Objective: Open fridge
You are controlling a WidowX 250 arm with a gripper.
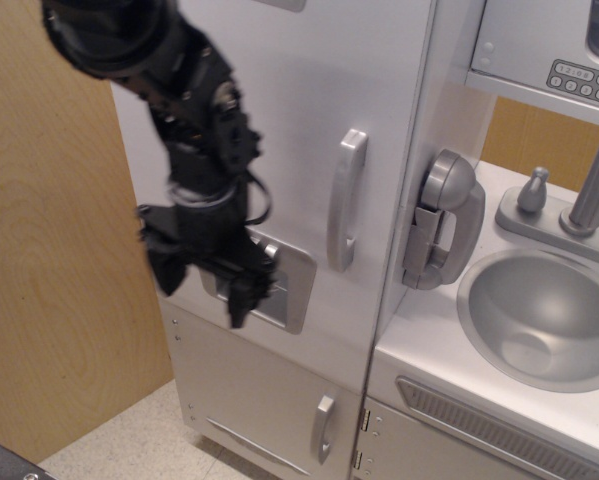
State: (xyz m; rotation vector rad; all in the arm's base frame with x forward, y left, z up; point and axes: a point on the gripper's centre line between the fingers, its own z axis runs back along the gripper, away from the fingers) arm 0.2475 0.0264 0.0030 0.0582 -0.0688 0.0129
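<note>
The fridge (289, 110) is a tall white-silver toy unit, and its large door is closed. A vertical silver handle (346, 200) sits at the door's right edge. The recessed dispenser panel (289, 285) is partly covered by my gripper. My black gripper (201, 285) hangs in front of that panel, left of the handle and apart from it. It is motion-blurred, its fingers (239, 298) point down with a gap between them, and nothing is held.
A small lower door with a short handle (323, 428) sits below. To the right are a toy phone (441, 220), a sink basin (544, 315), a faucet (594, 190) and a microwave keypad (582, 80). A wooden wall (49, 260) stands at left.
</note>
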